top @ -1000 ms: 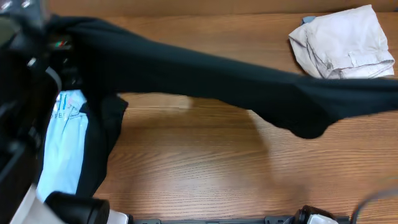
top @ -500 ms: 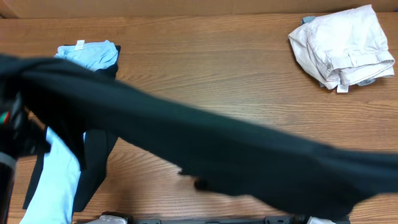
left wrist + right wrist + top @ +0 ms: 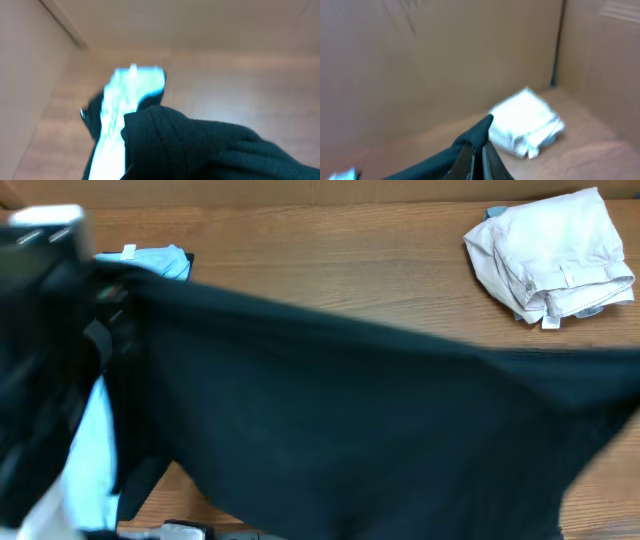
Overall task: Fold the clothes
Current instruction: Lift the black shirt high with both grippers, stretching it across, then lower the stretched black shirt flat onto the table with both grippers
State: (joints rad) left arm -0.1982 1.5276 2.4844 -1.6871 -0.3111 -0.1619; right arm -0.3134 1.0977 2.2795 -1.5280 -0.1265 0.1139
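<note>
The large black shirt hangs stretched across the table in the overhead view, from the left arm to the right edge. It is blurred by motion. In the left wrist view black fabric covers the jaws, so the fingers are hidden. My right gripper is shut on a corner of the black shirt. The light blue tee lies at the back left, mostly under the shirt. It also shows in the left wrist view.
A folded white garment lies at the back right of the wooden table. It also shows in the right wrist view. Cardboard walls stand around the table.
The black shirt has swung and spread wider, now covering the table's front half. The left arm has moved lower, carrying its end of the shirt.
</note>
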